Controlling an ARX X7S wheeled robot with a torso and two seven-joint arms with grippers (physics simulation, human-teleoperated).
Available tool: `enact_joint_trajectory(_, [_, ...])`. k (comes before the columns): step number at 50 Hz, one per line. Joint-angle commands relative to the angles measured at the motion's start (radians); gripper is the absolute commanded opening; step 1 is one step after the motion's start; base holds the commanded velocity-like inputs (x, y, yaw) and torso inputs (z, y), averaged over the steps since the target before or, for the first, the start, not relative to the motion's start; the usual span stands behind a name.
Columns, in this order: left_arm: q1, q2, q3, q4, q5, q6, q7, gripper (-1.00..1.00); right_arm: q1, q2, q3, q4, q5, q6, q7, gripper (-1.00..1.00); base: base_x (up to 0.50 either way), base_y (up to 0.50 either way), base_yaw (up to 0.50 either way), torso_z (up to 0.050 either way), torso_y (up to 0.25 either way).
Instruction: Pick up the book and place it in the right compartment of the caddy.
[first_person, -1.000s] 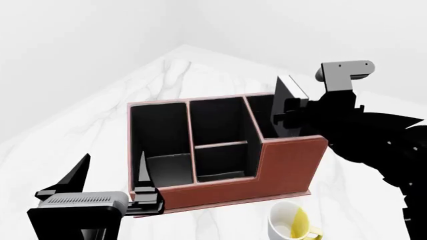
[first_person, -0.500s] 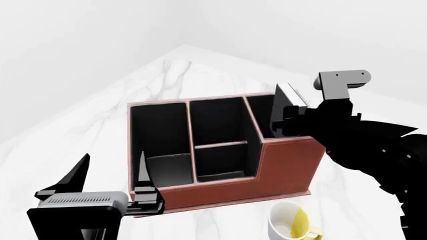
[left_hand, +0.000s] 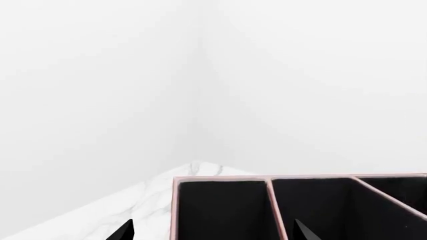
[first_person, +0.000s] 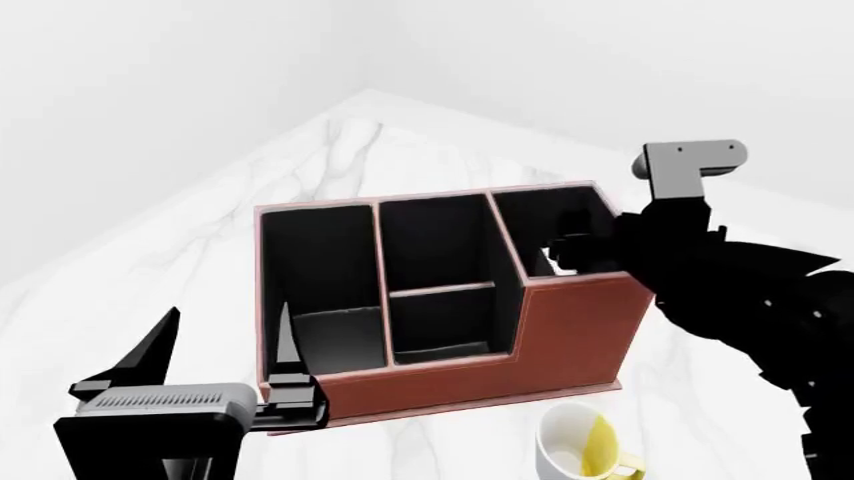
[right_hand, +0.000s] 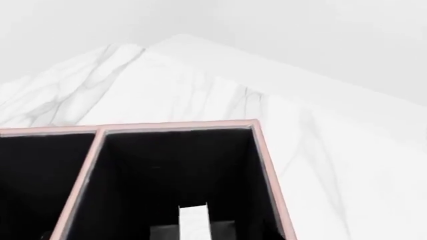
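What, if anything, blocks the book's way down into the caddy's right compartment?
Nothing visible does. In the right wrist view the book shows its white page edges low inside the right compartment of the caddy, and no other object appears in that black interior.

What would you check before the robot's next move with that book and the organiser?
1. Book inside the right compartment: ok, its white page edge shows deep inside.
2. Right gripper has let go of the book: ok, the book sits low inside while the gripper is still up at the rim.
3. Organiser upright on the table: ok.
4. Left gripper open and empty: ok.
5. Mug apart from the organiser: ok.
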Motion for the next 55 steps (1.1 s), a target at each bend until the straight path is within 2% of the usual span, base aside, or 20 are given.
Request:
enact_joint_trajectory(1, [0.001, -0.002, 0.001, 0.001, -0.002, 0.002, -0.003, 1.00, 0.000, 0.002, 0.007, -0.003, -0.014, -0.007, -0.009, 1.00, 0.00, 0.00, 0.00, 0.000, 0.000])
enact_joint_trajectory(19, [0.000, -0.005, 0.004, 0.001, -0.006, 0.004, -0.006, 1.00, 0.006, 0.004, 0.017, -0.002, -0.022, -0.026, 0.002, 1.00, 0.00, 0.00, 0.00, 0.000, 0.000])
enact_joint_trajectory(22, [-0.001, -0.005, 0.004, 0.000, -0.007, 0.004, -0.007, 1.00, -0.002, 0.009, 0.061, -0.052, -0.037, -0.116, -0.002, 1.00, 0.00, 0.00, 0.00, 0.000, 0.000])
enact_joint_trajectory(24, [-0.002, -0.006, 0.004, 0.000, -0.007, 0.004, -0.007, 1.00, -0.011, 0.023, 0.114, -0.135, -0.077, -0.236, 0.006, 1.00, 0.00, 0.00, 0.00, 0.000, 0.000])
enact_joint_trajectory(39, [-0.001, -0.011, 0.002, 0.007, -0.012, 0.004, -0.011, 1.00, 0.006, 0.089, 0.213, -0.346, -0.075, -0.327, 0.042, 1.00, 0.00, 0.00, 0.00, 0.000, 0.000])
enact_joint_trajectory(55, [0.009, -0.016, -0.004, 0.018, -0.005, 0.029, -0.015, 1.00, -0.172, 0.177, 0.307, -0.589, -0.099, -0.456, 0.082, 1.00, 0.00, 0.00, 0.00, 0.000, 0.000])
